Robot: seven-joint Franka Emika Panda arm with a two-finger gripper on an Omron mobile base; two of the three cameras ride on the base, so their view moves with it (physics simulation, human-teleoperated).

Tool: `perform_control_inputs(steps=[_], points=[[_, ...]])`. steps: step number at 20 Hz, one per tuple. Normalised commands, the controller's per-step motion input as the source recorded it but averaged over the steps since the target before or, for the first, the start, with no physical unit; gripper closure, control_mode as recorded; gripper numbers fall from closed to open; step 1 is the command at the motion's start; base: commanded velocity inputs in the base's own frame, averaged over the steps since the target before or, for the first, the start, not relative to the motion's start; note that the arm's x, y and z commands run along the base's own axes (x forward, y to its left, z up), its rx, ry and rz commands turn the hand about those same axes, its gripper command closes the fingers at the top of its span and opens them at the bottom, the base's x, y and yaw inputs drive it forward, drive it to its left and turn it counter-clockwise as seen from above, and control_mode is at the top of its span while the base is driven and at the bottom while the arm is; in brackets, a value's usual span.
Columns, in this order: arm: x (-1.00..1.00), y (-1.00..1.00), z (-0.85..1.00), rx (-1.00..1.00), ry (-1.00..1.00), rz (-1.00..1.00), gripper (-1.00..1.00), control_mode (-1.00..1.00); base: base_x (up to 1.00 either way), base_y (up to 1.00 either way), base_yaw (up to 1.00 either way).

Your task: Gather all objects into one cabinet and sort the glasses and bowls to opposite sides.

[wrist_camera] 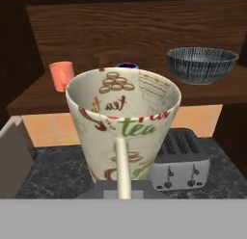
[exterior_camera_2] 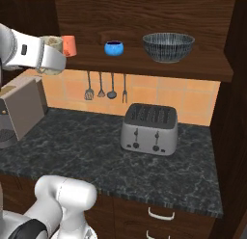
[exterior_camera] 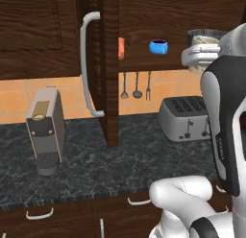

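The gripper holds the cream cup tight, near the shelf; I think it could bump the orange tumbler and tip it

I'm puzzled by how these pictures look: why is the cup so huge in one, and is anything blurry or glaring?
Hand view: the cream cup looms because the camera sits right behind it; its print stays sharp. Left base view: soft, slightly blurred, the cabinet door dark. Right base view: even light, no glare; the grey bowl and blue bowl cast faint shadows on the shelf.
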Motion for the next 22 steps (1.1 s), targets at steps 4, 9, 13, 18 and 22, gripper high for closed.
perform_control_inputs(steps=[4, 9, 13, 18, 22], points=[[0.21, 0.18, 0.0, 0.0, 0.03, 0.0, 1.0, -1.0, 0.0, 0.0, 0.0], [0.17, 0.18, 0.0, 0.0, 0.03, 0.0, 1.0, -1.0, 0.0, 0.0, 0.0], [0.09, 0.06, 0.0, 0.0, 0.03, 0.01, 1.0, -1.0, 0.0, 0.0, 0.0], [0.26, 0.01, 0.0, 0.0, 0.02, 0.02, 1.0, -1.0, 0.0, 0.0, 0.0], [0.45, 0.0, 0.0, 0.0, 0.0, 0.02, 1.0, -1.0, 0.0, 0.0, 0.0]])
